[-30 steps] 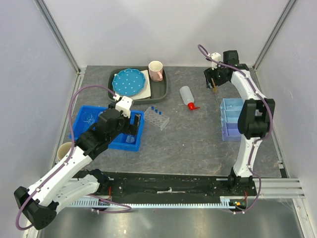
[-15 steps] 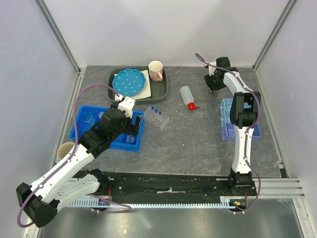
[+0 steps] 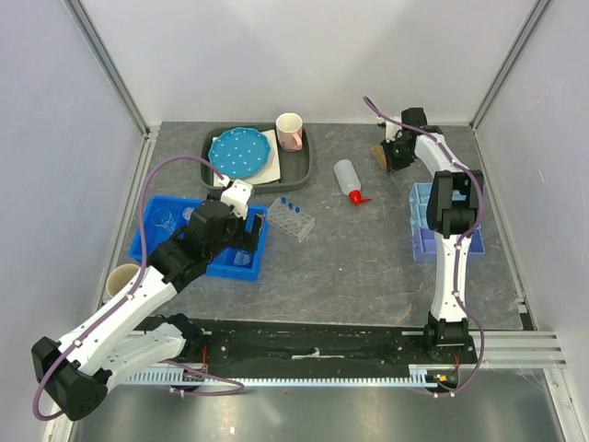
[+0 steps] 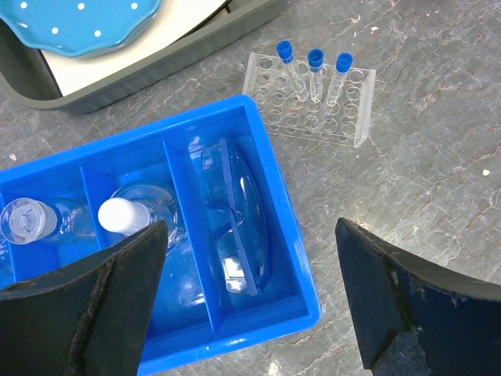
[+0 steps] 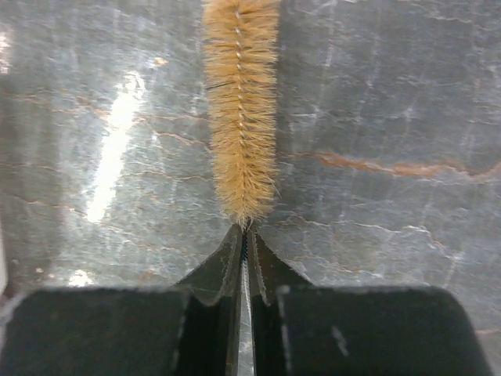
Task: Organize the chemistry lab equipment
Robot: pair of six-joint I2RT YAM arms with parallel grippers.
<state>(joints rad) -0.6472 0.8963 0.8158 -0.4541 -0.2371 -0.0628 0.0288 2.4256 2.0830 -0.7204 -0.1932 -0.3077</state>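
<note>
Right gripper (image 5: 243,235) had its fingertips pinched almost together on the thin wire stem of the brush (image 5: 240,117), whose tan bristles ran straight out from the tips over the grey table (image 5: 391,94). This was at the far right of the table, just beyond the pale divided tray (image 3: 425,221).

I judged the step to be the brush pickup. The next move would call for a clean lift and a carry to a bin, with the slender stem kept from swivelling in so narrow a grip.

Only the right wrist view showed that grip. From above the brush was a tan smudge beside the fingers, and neither view settled whether it lay on the table or hung clear.

The left wrist view added the left gripper (image 4: 250,227), wide open and empty, above the blue bin (image 4: 290,258), which held the goggles (image 4: 235,211) in one compartment and flasks (image 4: 133,223) in the others. Just beside it was the tube rack (image 4: 313,110). The top view alone showed the squeeze bottle (image 3: 346,178) lying mid-table.
</note>
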